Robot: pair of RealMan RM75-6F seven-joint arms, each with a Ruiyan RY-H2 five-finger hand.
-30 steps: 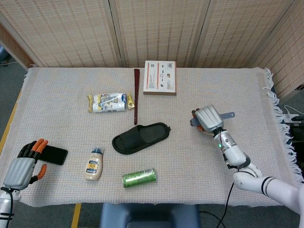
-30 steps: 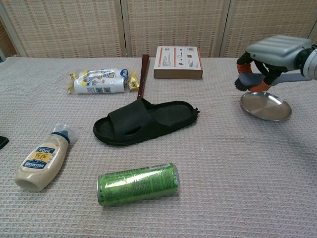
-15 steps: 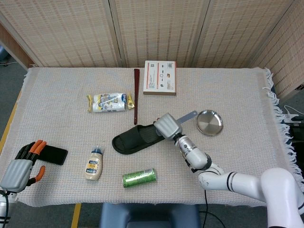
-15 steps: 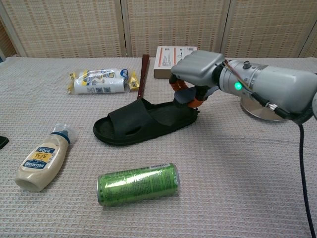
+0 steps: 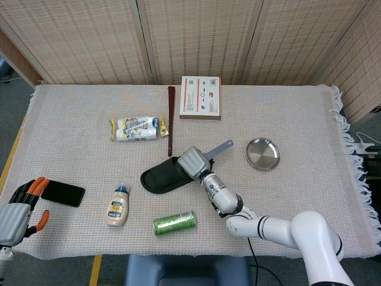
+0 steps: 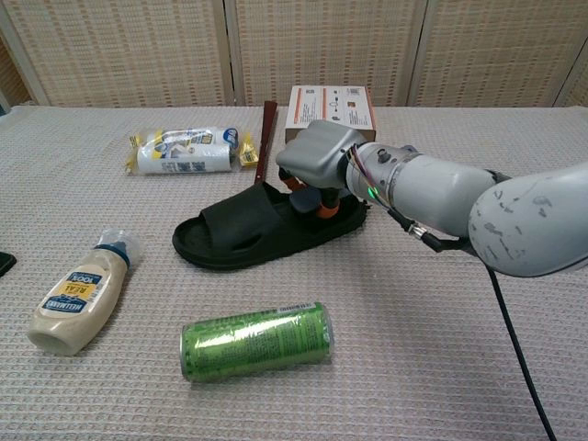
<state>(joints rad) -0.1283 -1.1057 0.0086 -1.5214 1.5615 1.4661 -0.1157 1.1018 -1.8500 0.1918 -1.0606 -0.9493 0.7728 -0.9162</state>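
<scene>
Right hand (image 6: 317,170) clasps a gray-handled tool (image 5: 219,148) over the black slipper (image 6: 241,228) mid-counter — left hand (image 5: 15,213), fingers apart, holds nothing at the counter's front-left corner.

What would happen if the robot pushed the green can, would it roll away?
Probably yes. The green can lies on its round side, so a sideways nudge would likely roll it. The woven tablecloth might slow it. It looks undented, but whether it is full or empty cannot be told.

On the worktop (image 5: 71,113) lie one black slipper (image 5: 159,176), one green can (image 5: 174,222), one mayonnaise bottle (image 5: 118,205), one plastic-wrapped white roll, one cardboard box (image 5: 200,97), one steel dish (image 5: 262,154), one dark stick (image 5: 171,119) and one phone (image 5: 62,193).
</scene>
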